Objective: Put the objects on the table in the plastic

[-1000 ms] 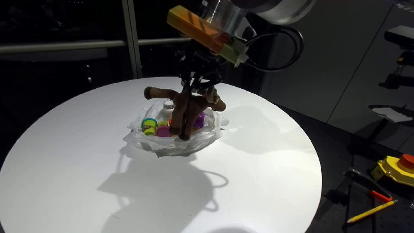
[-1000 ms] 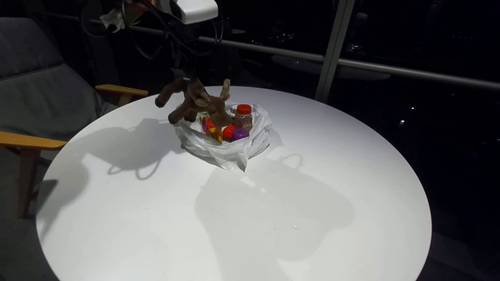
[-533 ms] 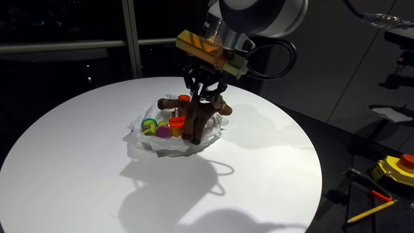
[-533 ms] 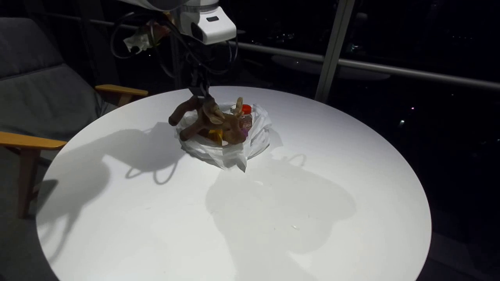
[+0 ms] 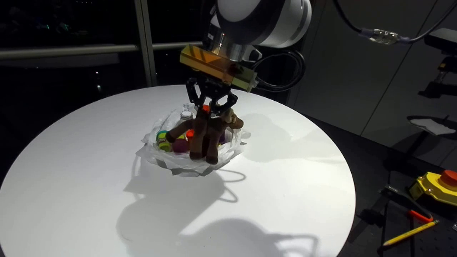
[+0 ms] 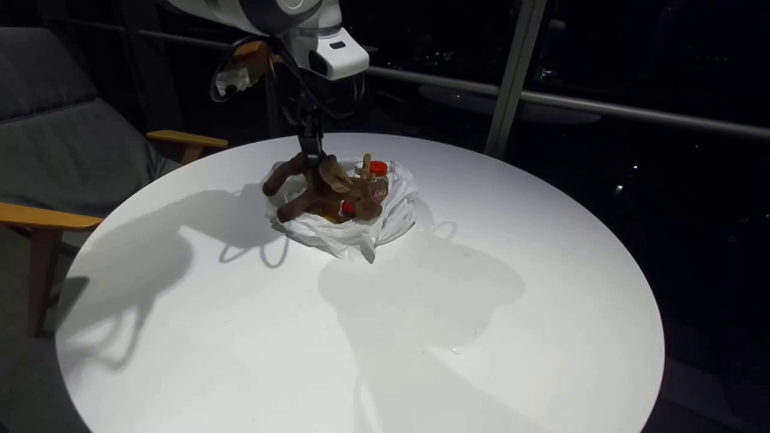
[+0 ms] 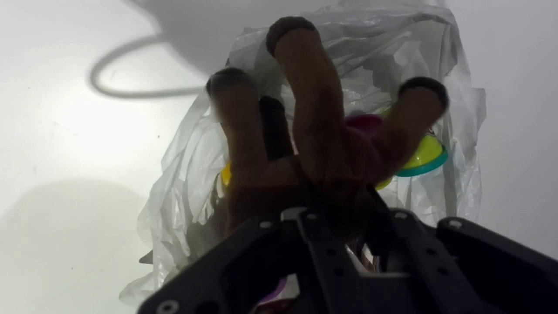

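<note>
Hanging low over the plastic bag [image 5: 178, 165], the pincer [image 5: 205, 115] stands narrow, its fingers [image 7: 324, 244] slightly apart with the brown plush toy [image 5: 214, 130] between them; how firmly they hold it, or whether at all, I can't tell. The toy is at the bag's mouth: one leg slants in front of the yellow-green can [image 5: 162, 138], two more dangle in front of the near edge in an exterior view, and its head shows in front of a red-lidded jar [image 6: 379, 187]. Seen from the wrist view, its legs fan out over the crumpled rim. A magenta-lidded pot [image 5: 181, 145] and a clear jar [image 5: 186, 115] sit inside that rim. The bag lies wholly on the round white counter [image 5: 82, 157]. Broad stretches of white run from it toward the near side in both exterior views, crossed by shadows [image 5: 164, 207] of the arm [image 5: 282, 28], and more white lies to either side before the counter curves away. A pale rail [image 6: 577, 104] runs behind the far edge. Just past the counter's rim in an exterior view shows a grey chair [image 6: 66, 150] with wooden armrests [image 6: 186, 139]; apart from the counter are a yellow box with a red button [image 5: 437, 189] and a yellow pencil [image 5: 410, 233].
</note>
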Controlling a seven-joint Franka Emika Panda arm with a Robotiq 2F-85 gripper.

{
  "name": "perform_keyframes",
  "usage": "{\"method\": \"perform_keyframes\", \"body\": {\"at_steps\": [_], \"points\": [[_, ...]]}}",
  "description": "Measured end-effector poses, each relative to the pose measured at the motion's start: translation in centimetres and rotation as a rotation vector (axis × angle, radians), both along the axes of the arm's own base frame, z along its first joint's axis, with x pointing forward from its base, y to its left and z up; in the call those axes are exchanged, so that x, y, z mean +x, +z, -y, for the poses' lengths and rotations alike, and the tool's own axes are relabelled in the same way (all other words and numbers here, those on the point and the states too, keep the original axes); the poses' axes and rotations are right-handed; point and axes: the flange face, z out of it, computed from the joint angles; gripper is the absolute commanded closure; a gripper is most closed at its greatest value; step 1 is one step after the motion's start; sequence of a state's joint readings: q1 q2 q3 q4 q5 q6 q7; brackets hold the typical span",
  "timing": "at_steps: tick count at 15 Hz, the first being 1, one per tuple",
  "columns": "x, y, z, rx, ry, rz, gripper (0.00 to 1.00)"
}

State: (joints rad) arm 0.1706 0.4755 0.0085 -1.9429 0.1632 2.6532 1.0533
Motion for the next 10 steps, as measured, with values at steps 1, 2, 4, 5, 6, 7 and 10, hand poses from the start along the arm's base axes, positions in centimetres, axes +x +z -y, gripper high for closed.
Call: {"method": "perform_keyframes", "body": {"at_steps": [1, 2, 4, 5, 6, 7, 10], "points": [[0.3, -0.3, -0.2, -0.003, 0.017, -0.005, 0.35], [0.6, -0.4, -0.3, -0.005, 0.029, -0.002, 0.27], [1.4, 0.6, -0.5, -0.004, 0.043, 0.029, 0.14], [2.0, 1.5, -0.5, -0.003, 0.045, 0.056, 0.05], [2.5, 2.5, -0.6, 0.000, 0.046, 0.086, 0.01], [3.0, 3.6, -0.6, 0.003, 0.045, 0.117, 0.00], [4.1, 5.5, -1.1, 0.013, 0.049, 0.172, 0.00]]}}
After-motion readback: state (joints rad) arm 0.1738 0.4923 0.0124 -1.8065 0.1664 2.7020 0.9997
